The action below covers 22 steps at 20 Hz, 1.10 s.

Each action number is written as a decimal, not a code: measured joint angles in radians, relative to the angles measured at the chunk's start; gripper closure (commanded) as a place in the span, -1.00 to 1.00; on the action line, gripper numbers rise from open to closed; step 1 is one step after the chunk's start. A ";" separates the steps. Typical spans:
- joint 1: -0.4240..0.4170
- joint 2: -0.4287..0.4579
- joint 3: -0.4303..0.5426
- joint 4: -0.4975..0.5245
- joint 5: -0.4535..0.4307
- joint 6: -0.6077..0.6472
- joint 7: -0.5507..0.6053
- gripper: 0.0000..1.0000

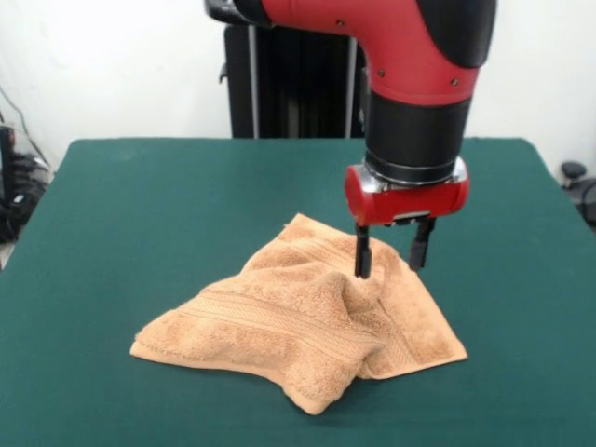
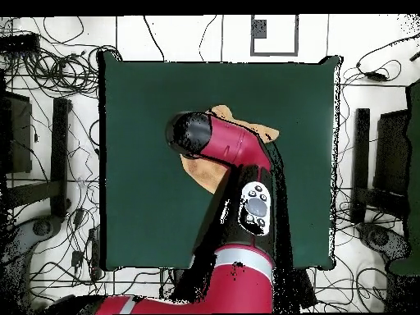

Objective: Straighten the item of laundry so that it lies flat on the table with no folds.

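The orange-tan towel (image 1: 307,317) lies crumpled in the middle of the green table (image 1: 140,205). Folds overlap and a ridge is raised near its centre; one ribbed band shows across the front fold. My gripper (image 1: 391,253) hangs straight down over the towel's far right part in the front view, open. In that view the fingertip on the left is at the raised ridge, and the one on the right is just above the cloth. It holds nothing. In the overhead view the arm covers the gripper and most of the towel (image 2: 203,174); only tan edges show on the table (image 2: 139,123).
The black pedestal (image 1: 289,84) stands behind the table's far edge. Cables (image 2: 49,66) and dark equipment lie on the floor on both sides of the table. Green table surface surrounds the towel on all sides.
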 measured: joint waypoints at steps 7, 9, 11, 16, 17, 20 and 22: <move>0.007 0.003 -0.017 -0.114 0.006 0.082 0.057 -1.00; 0.007 0.002 -0.018 -0.131 0.009 0.082 0.071 -1.00; 0.007 0.003 -0.018 -0.140 0.009 0.082 0.085 -1.00; 0.012 0.005 -0.018 -0.140 0.009 0.080 0.102 -1.00; 0.013 0.007 -0.018 -0.140 0.009 0.079 0.102 -1.00; 0.018 0.016 -0.018 -0.137 0.009 0.063 0.102 -1.00; 0.022 0.025 -0.018 -0.129 0.009 0.045 0.102 -1.00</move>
